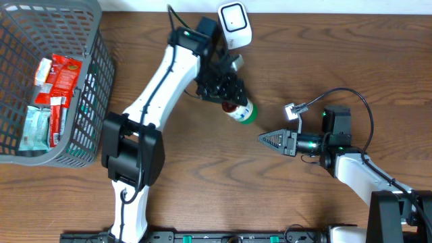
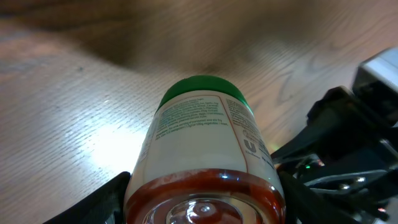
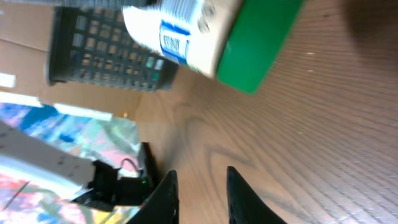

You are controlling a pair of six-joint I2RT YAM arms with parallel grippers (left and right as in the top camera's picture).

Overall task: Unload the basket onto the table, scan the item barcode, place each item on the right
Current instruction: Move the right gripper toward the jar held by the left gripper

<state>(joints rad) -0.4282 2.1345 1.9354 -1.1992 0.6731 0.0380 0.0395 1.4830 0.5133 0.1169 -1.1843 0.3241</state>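
Note:
The item is a jar [image 1: 240,111] with a white label, a green lid and red sauce inside. My left gripper [image 1: 226,91] is shut on its base end and holds it tilted over the table, lid pointing toward the right arm. In the left wrist view the jar [image 2: 205,143] fills the space between the dark fingers [image 2: 102,202]. I cannot make out a barcode among the label's print. My right gripper [image 1: 264,139] is raised over the table just right of the jar, its jaws a narrow gap apart with nothing between them. From the right wrist view the jar [image 3: 205,31] hangs just ahead of my right gripper [image 3: 200,186].
A white scanner-like device [image 1: 234,25] stands at the back, just behind the left wrist. A grey mesh basket [image 1: 94,88] at the far left holds several snack packets [image 1: 57,77]. A small camera on a cable [image 1: 292,111] is mounted on the right arm.

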